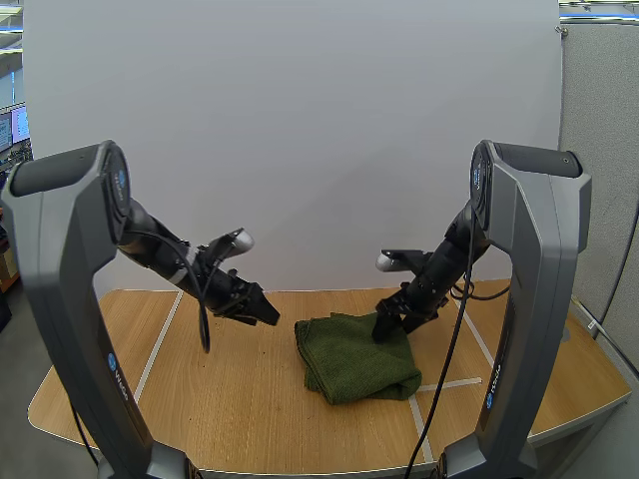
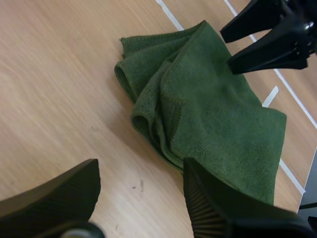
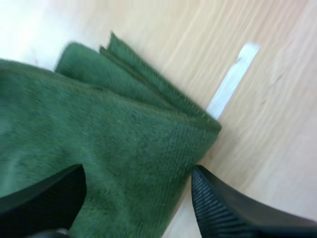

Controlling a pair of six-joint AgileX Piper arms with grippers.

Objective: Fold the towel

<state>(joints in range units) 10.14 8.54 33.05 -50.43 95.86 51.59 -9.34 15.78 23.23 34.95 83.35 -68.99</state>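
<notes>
A dark green towel (image 1: 354, 357) lies folded in several layers on the wooden table (image 1: 230, 399), right of centre. My left gripper (image 1: 268, 313) hovers just left of the towel's far left corner, open, with nothing between its fingers (image 2: 59, 198). The towel (image 2: 208, 114) lies beyond those fingers, its folded edges bunched on the near side. My right gripper (image 1: 384, 324) is open at the towel's far right edge, its fingers (image 3: 233, 208) standing apart just above the towel (image 3: 114, 148). In the left wrist view the right gripper (image 2: 265, 42) shows over the towel's far side.
White tape lines (image 1: 444, 385) run across the table; one strip (image 3: 230, 82) runs beside the towel's corner. The table's rounded front edge (image 1: 300, 469) is near. Bare wood lies left of the towel.
</notes>
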